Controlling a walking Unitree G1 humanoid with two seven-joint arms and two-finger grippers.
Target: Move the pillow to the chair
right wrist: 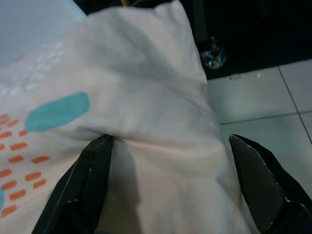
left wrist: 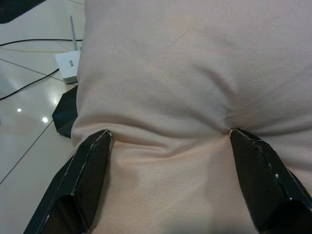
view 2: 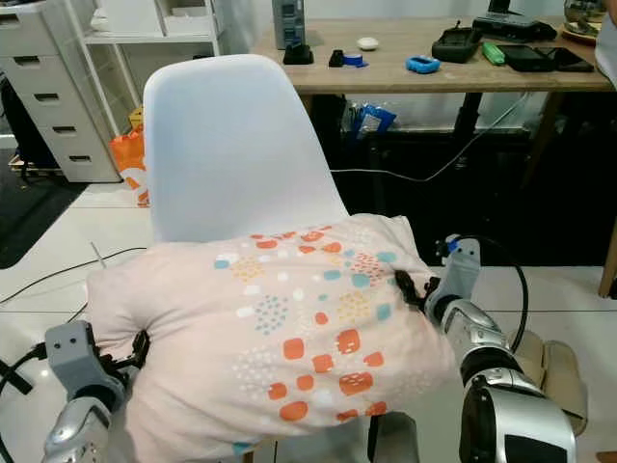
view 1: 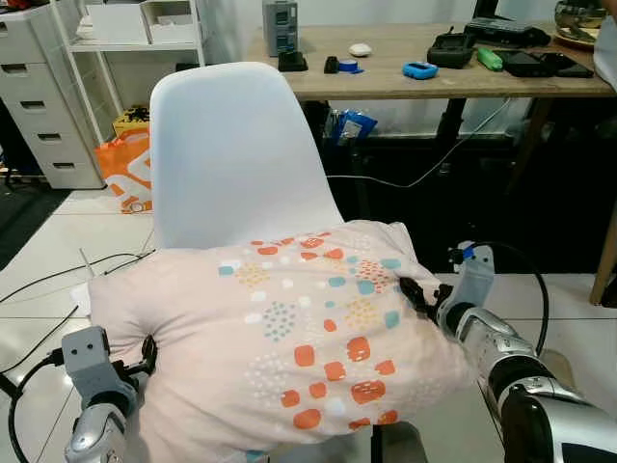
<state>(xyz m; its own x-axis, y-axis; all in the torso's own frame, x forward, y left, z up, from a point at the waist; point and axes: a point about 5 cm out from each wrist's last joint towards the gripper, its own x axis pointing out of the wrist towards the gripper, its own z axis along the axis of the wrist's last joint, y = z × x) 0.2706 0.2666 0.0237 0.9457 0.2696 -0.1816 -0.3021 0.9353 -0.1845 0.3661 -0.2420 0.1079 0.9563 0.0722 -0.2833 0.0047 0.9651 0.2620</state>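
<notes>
Both grippers on the pillow (view 1: 299, 338), one per side. Left gripper (left wrist: 168, 139) at the near-left edge: jaws spread wide, both tips pressed into the plain pink fabric, which bulges up between them. Right gripper (right wrist: 168, 141) at the right edge: jaws also wide, one tip dug into a fold, the other lying off to the side by the cloth's edge, fabric filling the gap. Neither pair is pinched closed. Pillow is pale pink with orange, teal and white spot patches on top; it sits over the seat of the white chair (view 1: 236, 154), far edge up against the backrest, near part overhanging toward the robot, left corner sticking out past the seat. Cannot tell how much weight the seat takes versus the arms. Floor is white tile (view 1: 58, 241), black cables (view 1: 58, 270) running across it at left, and a small white box with an antenna (left wrist: 68, 63) just beside the pillow's left side. Far left: grey drawer unit (view 1: 39, 96), white shelf rack (view 1: 135, 39), orange bag (view 1: 125, 169) on the floor. Far side behind the chair: wooden counter (view 1: 386, 82) carrying small stuff, including a blue tape roll (view 1: 347, 66), a blue item (view 1: 419, 69), a green item (view 1: 490, 58) and black devices (view 1: 453, 48).
</notes>
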